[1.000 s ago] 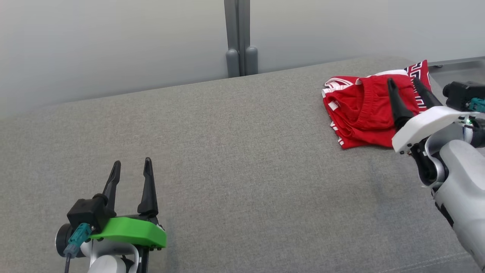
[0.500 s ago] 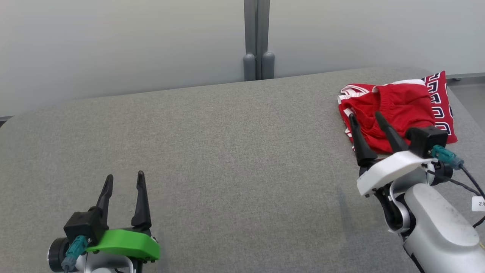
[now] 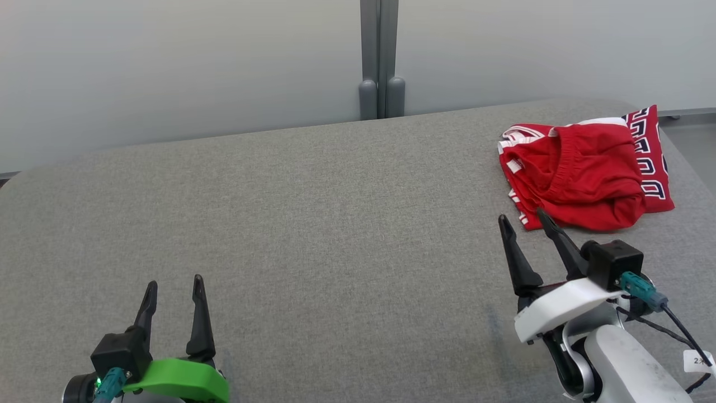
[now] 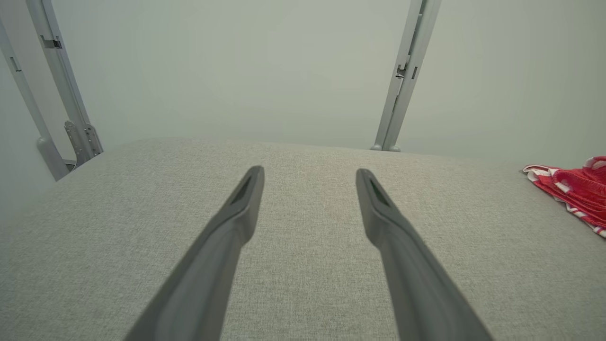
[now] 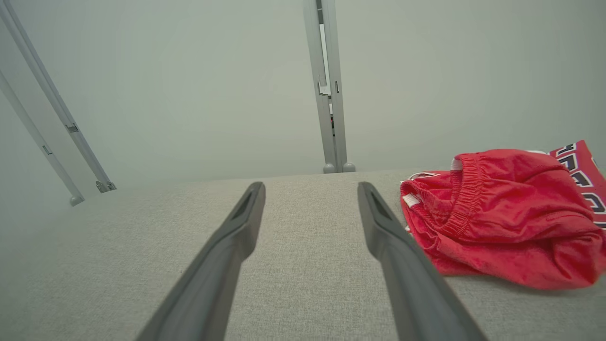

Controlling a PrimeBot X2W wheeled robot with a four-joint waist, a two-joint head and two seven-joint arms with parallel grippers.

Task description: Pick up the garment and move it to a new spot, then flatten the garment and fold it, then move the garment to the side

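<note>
The garment (image 3: 584, 170) is a red pair of shorts with white and dark patterned trim, lying folded in a loose bundle at the far right of the grey padded table (image 3: 335, 224). My right gripper (image 3: 524, 219) stands open just in front of it, fingertips a little short of its near edge, holding nothing. In the right wrist view the garment (image 5: 502, 213) lies to the right of the open fingers (image 5: 378, 218). My left gripper (image 3: 173, 284) is open and empty at the lower left. The left wrist view catches the garment (image 4: 575, 189) at its right edge.
A pale wall runs behind the table, with a grey vertical post (image 3: 380, 61) at its middle. More grey posts (image 4: 61, 104) show at the table's left end. The table's right edge (image 3: 691, 168) lies just beyond the garment.
My right gripper has drawn back off the garment toward me and left it lying on the table. The left gripper has also pulled back slightly. The camera shifted early on.
</note>
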